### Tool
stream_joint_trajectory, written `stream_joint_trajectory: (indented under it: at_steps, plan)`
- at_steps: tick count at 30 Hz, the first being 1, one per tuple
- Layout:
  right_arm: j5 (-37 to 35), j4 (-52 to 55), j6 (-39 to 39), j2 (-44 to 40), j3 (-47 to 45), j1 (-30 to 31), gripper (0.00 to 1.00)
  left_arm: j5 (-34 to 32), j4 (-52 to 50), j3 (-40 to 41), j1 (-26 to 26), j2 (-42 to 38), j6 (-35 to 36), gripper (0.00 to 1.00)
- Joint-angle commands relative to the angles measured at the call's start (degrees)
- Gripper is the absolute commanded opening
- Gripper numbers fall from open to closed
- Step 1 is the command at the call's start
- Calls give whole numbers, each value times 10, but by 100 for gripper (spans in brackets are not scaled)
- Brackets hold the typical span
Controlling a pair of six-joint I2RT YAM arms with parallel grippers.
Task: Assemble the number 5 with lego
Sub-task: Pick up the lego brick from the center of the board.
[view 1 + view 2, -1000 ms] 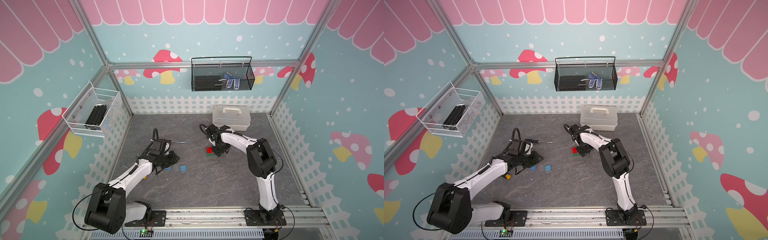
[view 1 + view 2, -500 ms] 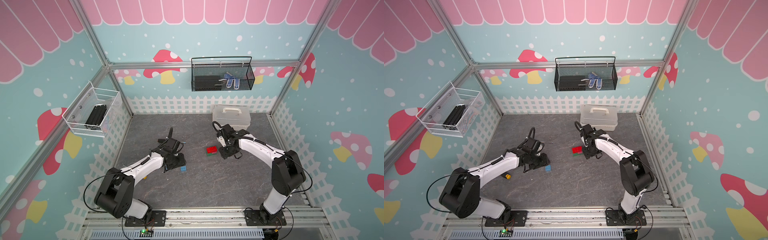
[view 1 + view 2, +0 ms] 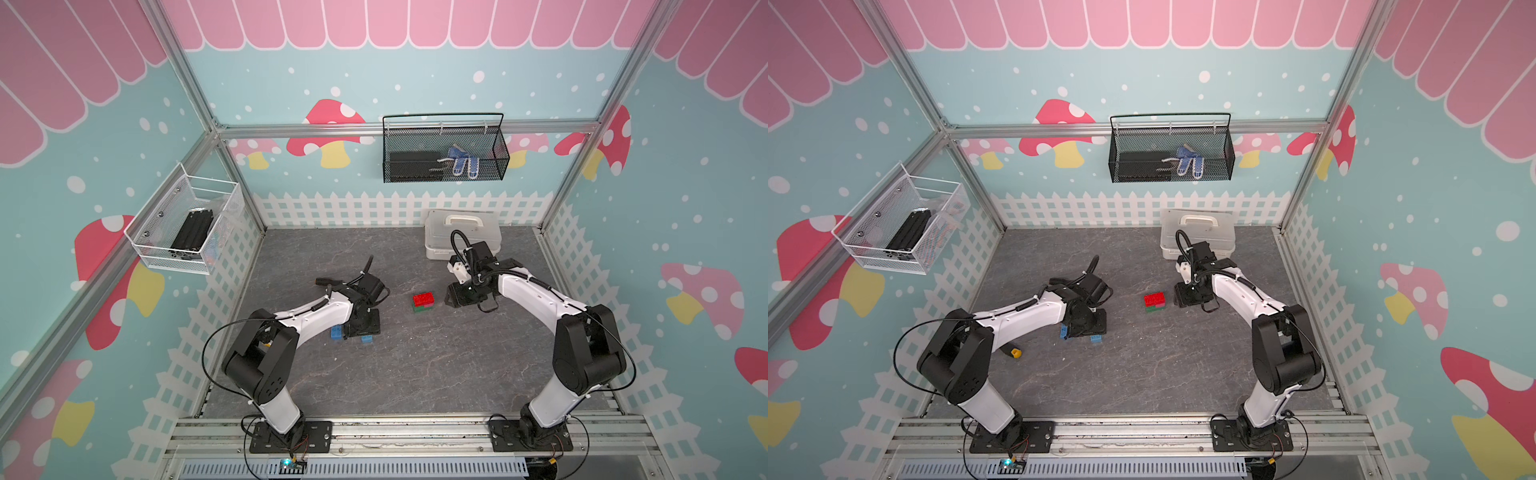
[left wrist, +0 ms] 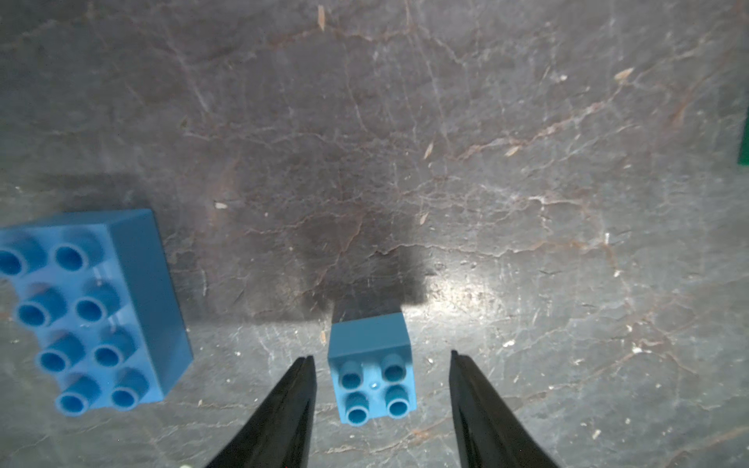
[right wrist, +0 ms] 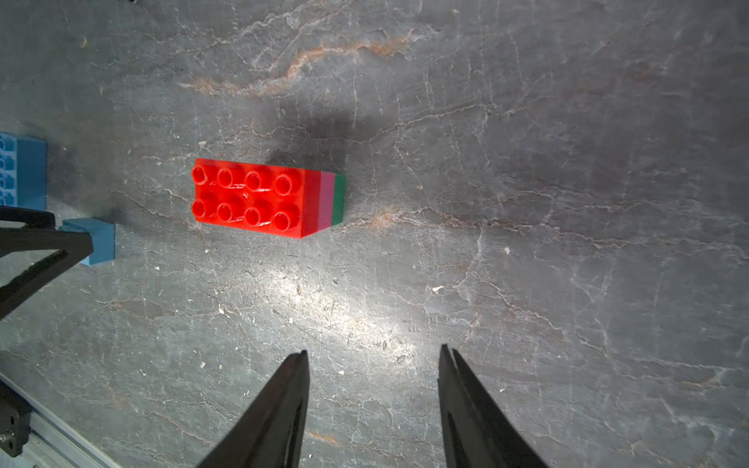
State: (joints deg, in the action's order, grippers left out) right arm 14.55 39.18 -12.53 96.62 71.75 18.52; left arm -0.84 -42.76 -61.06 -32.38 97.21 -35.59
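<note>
Left fingers [image 4: 283, 413] stand apart astride the small blue brick [image 4: 371, 375] on the tabletop [image 4: 527, 162] (long blue brick [image 4: 89, 308] nearby); right fingers [image 5: 275, 405] apart, empty, near the red-pink-green stack [image 5: 251, 196]. The brick apparently sits off-centre, so closing could twist it.

Top views evenly bright; wrist views show floor [image 5: 364, 324] glare and dark shadows.

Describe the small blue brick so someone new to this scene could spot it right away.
On the grey floor, look below the left hand. The small blue brick stands between its open fingers, touching neither. It is square with four studs; the long blue brick beside it has eight.
</note>
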Motion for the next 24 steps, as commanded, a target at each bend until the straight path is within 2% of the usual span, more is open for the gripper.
stream_joint_trajectory:
  at_steps: [1,9,14,18,24]
  plan:
    - [38,-14,2,12,11,-11,52,-23,-29,-15,-4,18,-4,50]
    - [115,-51,-10,13,7,-44,47,-23,-32,-15,-5,39,-5,37]
    - [200,-93,-26,17,-4,-59,42,-22,-35,-29,-5,38,-5,23]
    - [259,-130,-43,25,-13,-62,35,-14,-66,-81,-5,35,4,18]
    - [314,-171,-59,59,-13,-65,20,11,-112,-205,-6,62,11,17]
